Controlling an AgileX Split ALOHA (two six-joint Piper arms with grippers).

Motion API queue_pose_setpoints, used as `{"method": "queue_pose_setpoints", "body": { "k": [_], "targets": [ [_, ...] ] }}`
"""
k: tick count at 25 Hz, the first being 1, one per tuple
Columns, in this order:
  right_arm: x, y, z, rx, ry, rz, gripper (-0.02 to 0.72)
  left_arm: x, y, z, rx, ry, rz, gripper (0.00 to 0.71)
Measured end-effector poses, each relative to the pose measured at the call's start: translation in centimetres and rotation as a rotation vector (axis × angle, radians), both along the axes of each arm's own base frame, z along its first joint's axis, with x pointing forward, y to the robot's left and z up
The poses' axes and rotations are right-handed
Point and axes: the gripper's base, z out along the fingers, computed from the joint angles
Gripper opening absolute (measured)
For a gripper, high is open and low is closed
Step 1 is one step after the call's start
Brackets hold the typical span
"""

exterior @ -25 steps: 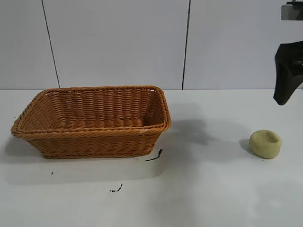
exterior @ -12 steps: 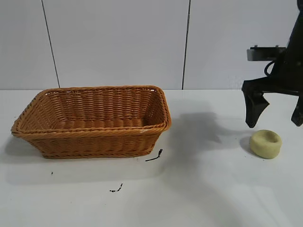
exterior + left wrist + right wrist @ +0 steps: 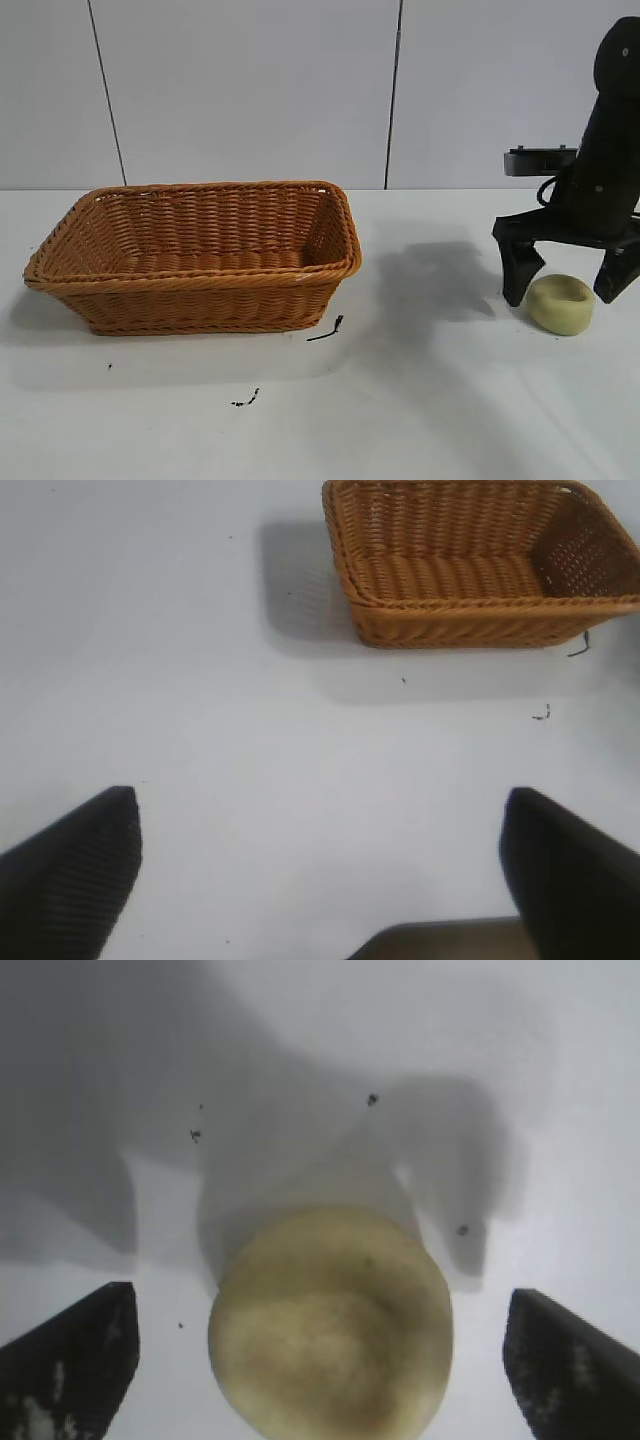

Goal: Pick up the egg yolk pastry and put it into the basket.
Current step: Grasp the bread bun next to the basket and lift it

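The basket point(image 3: 195, 255) sits left of centre on the table point(image 3: 420, 400). At the right edge, the pastry point(image 3: 561, 304) lies on the table between the spread fingers of the right gripper point(image 3: 568, 290), which grips nothing. The left gripper point(image 3: 320, 865), seen only in its wrist view, is also spread wide.

Orange-brown woven basket point(image 3: 195, 255), pale yellow-green pastry point(image 3: 561, 304) (matte), black gripper point(image 3: 567, 292).

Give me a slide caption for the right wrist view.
Open right gripper straddles the egg yolk pastry on the white table.
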Motion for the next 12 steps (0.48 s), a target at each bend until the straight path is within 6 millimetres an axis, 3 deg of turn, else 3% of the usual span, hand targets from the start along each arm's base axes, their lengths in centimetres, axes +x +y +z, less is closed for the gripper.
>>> {"method": "queue_pose_setpoints", "body": {
  "k": [4,10,12],
  "targets": [
    [-0.04,0.0,0.0,-0.001,0.004,0.006,0.647,0.0,0.0,0.0,0.0,0.0,0.0,0.695],
    [-0.13,0.0,-0.01,-0.001,0.015,0.006,0.312,0.0,0.0,0.0,0.0,0.0,0.0,0.695],
    [-0.14,0.0,0.0,-0.001,0.016,0.006,0.232,0.0,0.0,0.0,0.0,0.0,0.0,0.695]
  ]
}}
